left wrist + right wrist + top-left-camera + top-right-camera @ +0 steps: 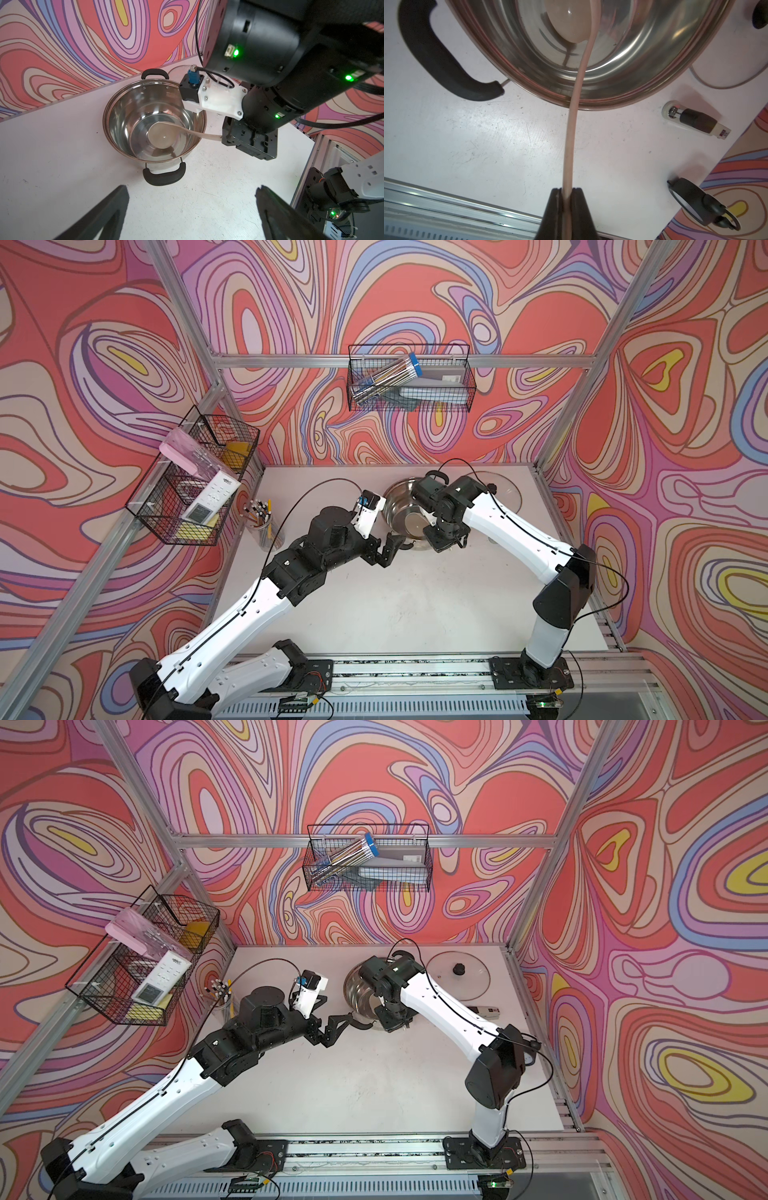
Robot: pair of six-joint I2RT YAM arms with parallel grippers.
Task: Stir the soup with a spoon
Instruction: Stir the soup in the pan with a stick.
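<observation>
**Spoon (571, 135) in the pot, pinched by the right gripper (566, 190)**

Clamps the slim end of the cream handle between two black jaws, pressed flat against it from both sides with no gap showing. Carries the handle up and over the rim of the steel pot (124, 116). Sets the round ladle bowl low inside, close to the shiny floor; cannot tell whether touching it. Hides most of the spoon in both top views behind the right wrist, hanging over the pot's near edge. Spreads the left gripper (191, 188) wide, holding nothing, just short of the nearer black pot handle (164, 175) and above the scuffed white table (395, 605). Shows a glass lid (471, 979) lying flat on the table beyond the pot, near it.
</observation>
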